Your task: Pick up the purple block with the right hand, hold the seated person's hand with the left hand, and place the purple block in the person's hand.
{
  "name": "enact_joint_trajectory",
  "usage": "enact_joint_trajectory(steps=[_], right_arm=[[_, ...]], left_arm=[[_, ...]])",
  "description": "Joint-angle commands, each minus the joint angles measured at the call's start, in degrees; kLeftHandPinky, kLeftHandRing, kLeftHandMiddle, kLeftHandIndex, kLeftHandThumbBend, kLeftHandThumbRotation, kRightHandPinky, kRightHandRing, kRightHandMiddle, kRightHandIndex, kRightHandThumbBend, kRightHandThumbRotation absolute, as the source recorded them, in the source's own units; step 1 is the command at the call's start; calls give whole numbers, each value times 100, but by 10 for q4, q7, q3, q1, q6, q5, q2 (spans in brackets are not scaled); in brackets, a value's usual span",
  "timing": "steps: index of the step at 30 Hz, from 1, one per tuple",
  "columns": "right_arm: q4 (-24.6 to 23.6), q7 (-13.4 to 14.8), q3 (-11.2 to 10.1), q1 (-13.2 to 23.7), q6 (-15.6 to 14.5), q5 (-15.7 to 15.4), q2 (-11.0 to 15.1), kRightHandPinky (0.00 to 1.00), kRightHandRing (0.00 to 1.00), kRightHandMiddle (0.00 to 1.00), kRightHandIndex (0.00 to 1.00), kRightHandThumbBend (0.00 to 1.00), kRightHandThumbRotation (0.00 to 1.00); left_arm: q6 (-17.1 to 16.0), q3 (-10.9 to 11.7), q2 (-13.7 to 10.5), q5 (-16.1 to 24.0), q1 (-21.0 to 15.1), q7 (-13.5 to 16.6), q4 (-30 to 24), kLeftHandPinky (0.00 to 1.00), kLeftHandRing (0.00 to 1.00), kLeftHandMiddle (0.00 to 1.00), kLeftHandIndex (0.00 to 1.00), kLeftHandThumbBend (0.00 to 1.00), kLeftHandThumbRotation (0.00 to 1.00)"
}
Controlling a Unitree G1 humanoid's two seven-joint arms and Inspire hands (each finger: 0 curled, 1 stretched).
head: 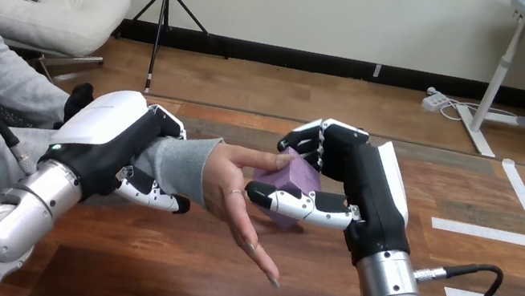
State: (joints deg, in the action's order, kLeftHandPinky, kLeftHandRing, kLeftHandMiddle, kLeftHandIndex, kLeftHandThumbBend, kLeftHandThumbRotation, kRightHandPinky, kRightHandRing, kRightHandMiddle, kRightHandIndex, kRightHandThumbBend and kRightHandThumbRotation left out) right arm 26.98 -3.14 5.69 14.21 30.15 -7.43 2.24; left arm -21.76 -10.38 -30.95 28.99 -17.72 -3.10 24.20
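Above the table's (163, 277) middle, your right hand (370, 187) holds the block (298, 179). Its fingers (308, 141) curl over the top and its thumb (284, 199) is stretched along the near, lower edge. The block hangs clear of the table, just right of the person's hand (229, 191), which is open with its palm turned towards the block. One of the person's fingers lies across the block's upper left corner. You cannot tell whether the block touches the palm yet.

To the left, your left hand (109, 141) is wrapped round the person's wrist (179, 162) over the grey sleeve, with fingers showing both above and below it.

The block looks small, stiff and probably light, so it should need little squeeze. Its flat faces look smooth, and a pinch on an edge or corner may let it twist or slide. Top against bottom, on flat faces, is likely the safest hold. Your thumb lies between the block and the near part of the palm, so releasing could knock the block sideways. Judge the block as hard enough to drop a little way into the palm without harm, though it may roll off an open hand that is tilted.
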Motion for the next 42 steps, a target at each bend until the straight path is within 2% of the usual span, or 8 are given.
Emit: enact_joint_trajectory(steps=[1,26,35,42], right_arm=[[-41,-7,15,19,-5,3,-19,27,31,40,41,88,0],[-68,-8,25,10,-26,7,-21,25,30,39,41,87,0],[-61,-13,22,14,-19,8,-14,26,31,39,41,86,0],[-65,-17,22,13,-34,10,-12,27,32,39,41,87,0]], left_arm=[[-18,-6,29,-7,-47,13,-16,18,24,31,33,71,0],[-25,-9,34,-6,-38,14,-15,18,24,32,34,70,0],[-27,-8,34,-8,-35,15,-15,18,24,32,34,71,0],[-31,-8,34,-5,-35,20,-13,18,24,32,34,70,0]])
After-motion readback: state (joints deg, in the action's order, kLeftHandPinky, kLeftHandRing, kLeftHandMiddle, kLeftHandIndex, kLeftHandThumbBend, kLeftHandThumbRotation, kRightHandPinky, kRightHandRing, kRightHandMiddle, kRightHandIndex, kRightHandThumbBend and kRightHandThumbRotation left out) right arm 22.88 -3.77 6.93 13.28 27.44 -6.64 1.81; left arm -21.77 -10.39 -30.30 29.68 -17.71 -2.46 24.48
